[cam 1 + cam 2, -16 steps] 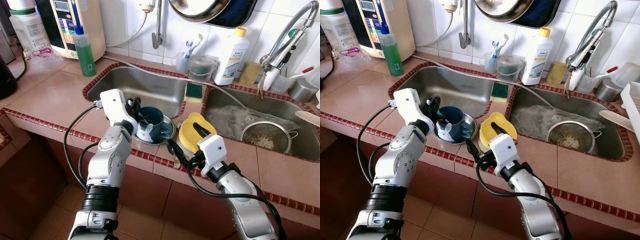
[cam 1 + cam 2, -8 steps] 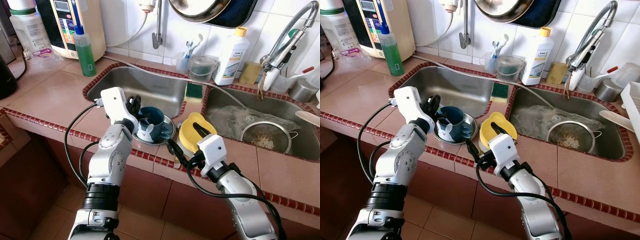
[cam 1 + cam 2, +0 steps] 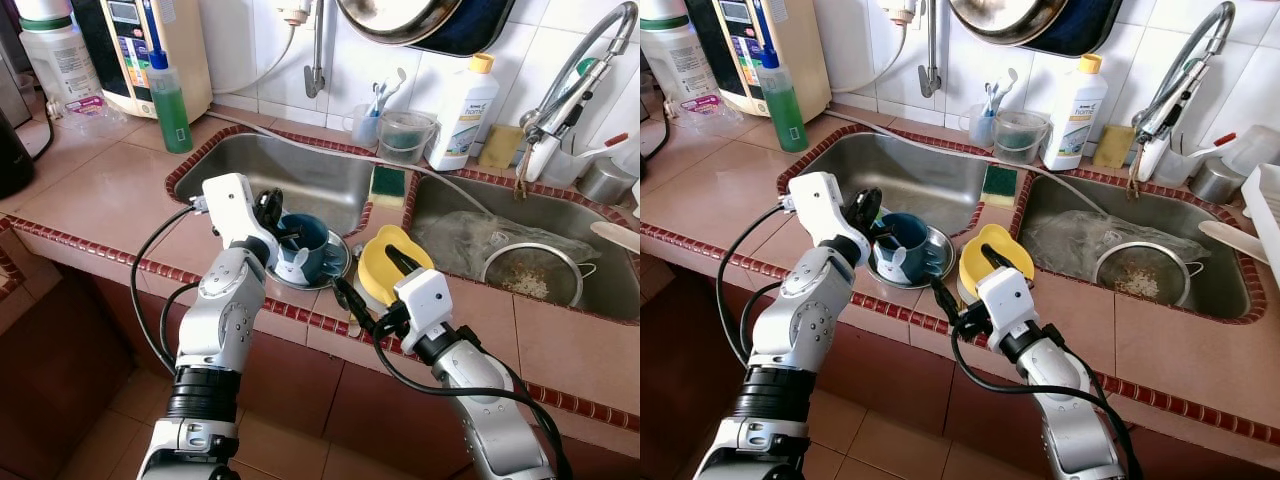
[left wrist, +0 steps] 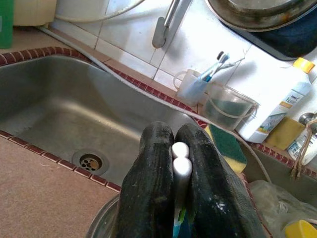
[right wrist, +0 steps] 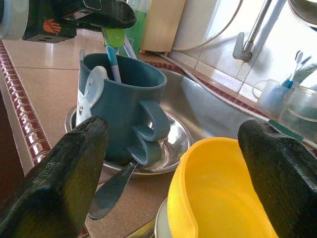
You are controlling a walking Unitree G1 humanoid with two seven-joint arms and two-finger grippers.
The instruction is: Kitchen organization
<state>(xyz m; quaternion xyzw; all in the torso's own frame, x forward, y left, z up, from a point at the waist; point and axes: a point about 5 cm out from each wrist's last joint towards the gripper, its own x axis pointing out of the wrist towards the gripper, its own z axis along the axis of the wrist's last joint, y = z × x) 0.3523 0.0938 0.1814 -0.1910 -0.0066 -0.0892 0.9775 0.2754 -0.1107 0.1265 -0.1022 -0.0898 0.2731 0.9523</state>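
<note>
Left gripper (image 3: 278, 222): I read my fingers (image 4: 151, 188) as clenched on a slim white-handled utensil (image 4: 180, 163), possibly a toothbrush; I cannot say for sure. It hangs at the mug's 9 o'clock rim.
Right gripper (image 3: 397, 262): fingers (image 5: 54, 173) spread wide and released, astride the yellow bowl's wall, one finger inside the bowl.
Mug (image 3: 303, 244): dark blue, upright on a steel saucer (image 3: 335, 270), on the tabletop (image 3: 110, 200) at the left sink's (image 3: 290, 175) front edge. Utensils stand in it; a spoon (image 5: 113, 186) lies under its handle.
Yellow bowl: at the mug's 3 o'clock, just beside the saucer, tilted.
Step in hand: in my judgement, lifting the gripped utensil out of the mug, or setting it in; I cannot tell which.
Next move: if lifting, a straight upward draw clear of the rim, so the mug does not tip.
Risk: the mug sits near the tabletop edge; a sideways pull could drag it off the saucer.
</note>
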